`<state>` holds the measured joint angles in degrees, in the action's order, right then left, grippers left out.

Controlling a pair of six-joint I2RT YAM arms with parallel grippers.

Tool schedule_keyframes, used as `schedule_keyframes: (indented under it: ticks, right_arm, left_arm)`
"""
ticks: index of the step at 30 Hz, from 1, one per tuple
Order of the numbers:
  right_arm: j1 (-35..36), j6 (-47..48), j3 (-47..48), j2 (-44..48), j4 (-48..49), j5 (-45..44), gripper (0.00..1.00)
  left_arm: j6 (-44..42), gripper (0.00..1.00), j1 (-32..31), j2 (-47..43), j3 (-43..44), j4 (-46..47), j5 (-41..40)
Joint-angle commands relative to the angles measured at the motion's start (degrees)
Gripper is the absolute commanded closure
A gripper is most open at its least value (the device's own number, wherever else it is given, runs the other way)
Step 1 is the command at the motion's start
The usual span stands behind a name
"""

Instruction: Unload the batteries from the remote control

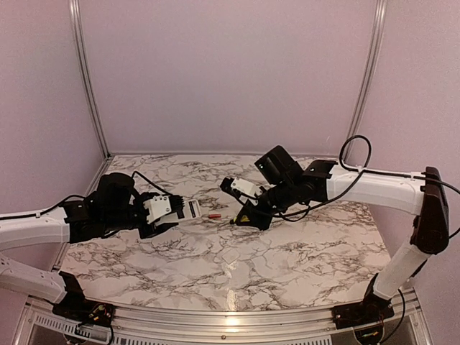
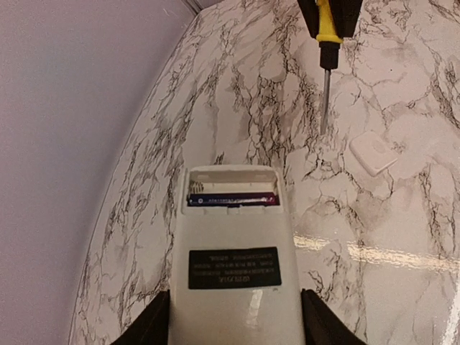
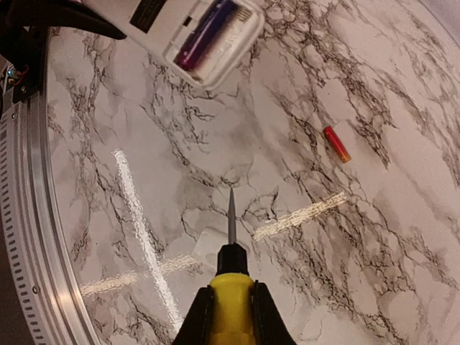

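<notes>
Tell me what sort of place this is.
Probably a robot test cell in a lab rather than a home. It has a marble-patterned table edged with an aluminium rail, and plain pink wall panels held between metal posts that close it in.

Soft overhead light leaves bright glare streaks on the glossy marble table [image 3: 374, 237]; shadows faint, top view grainy.

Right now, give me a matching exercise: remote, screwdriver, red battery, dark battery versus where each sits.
Things:
1. remote control
2. screwdriver
3. red battery
4. dark battery

Places:
a. loose on the table
b. in the right gripper
c. in the remote's open bay
d. in the left gripper

Pairs: 1-d, 2-b, 3-a, 4-c.
</notes>
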<state>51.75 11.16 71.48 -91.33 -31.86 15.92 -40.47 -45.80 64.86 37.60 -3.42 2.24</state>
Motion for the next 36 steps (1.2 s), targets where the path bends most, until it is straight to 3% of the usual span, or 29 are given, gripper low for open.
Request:
schedule_keyframes:
  ticks: [1,13,24,30,36]
  right_arm:
    - [-2.96,-3.78,6.47,-5.02,2.41,-3.43,1.0]
    - [-11.17,-10.07,27.83,-25.42,2.97,-2.82,1.0]
    - [-13.33,-17.14,43.54,-41.6,2.31,0.28,1.0]
    - [-13.6,-18.72,44.45,-44.71,-0.82,0.33,1.0]
    - [-13.6,-19.04,37.01,-39.19,-0.03,-1.13,1.0]
  left_arm:
    - [3.3,1.0,0.27,-4.24,-0.87,-1.3,0.32]
    - [9.47,1.0,0.12,-12.69,-2.62,-6.91,1.4]
    - [13.19,1.0,-0.17,-14.95,-2.9,-7.77,1.97]
    - [13.01,1.0,-0.23,-13.92,-2.36,-7.58,1.65]
    - [13.73,1.0,-0.32,-13.37,-3.4,-5.91,2.12]
